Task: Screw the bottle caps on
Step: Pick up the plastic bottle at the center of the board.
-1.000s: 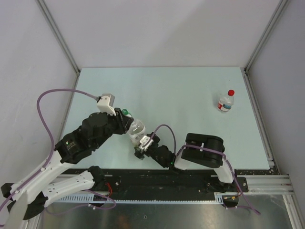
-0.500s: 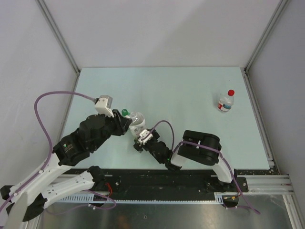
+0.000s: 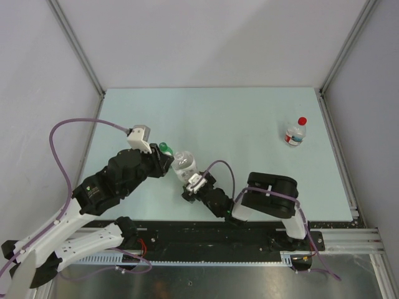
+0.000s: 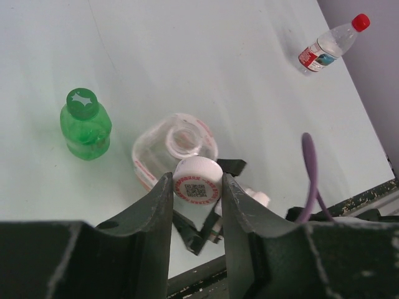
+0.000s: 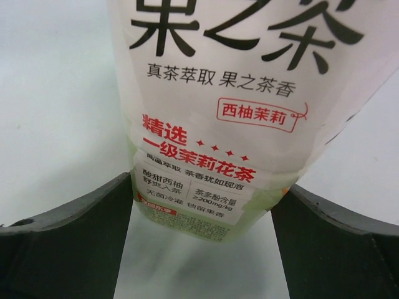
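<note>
Item: white cap (image 4: 197,182). Location: pinched between the two fingers of the left gripper (image 4: 197,187), printed face toward the wrist camera, at the near left of the table (image 3: 237,118). It sits just left of the open mouth of the clear bottle (image 4: 177,140) and is not on it.

Item: clear bottle. Uncapped, upright, white label with red and black print. Its lower part fills the gap of the right gripper (image 5: 206,187), whose jaws stand wide with a finger against each side.

Item: green cap (image 4: 81,103). Seated on the green bottle (image 4: 86,128), which stands just left of the clear bottle, apart from it.

Item: red cap (image 3: 302,121). Seated on the small bottle (image 3: 294,135), far right of the table, well apart from both arms.
</note>
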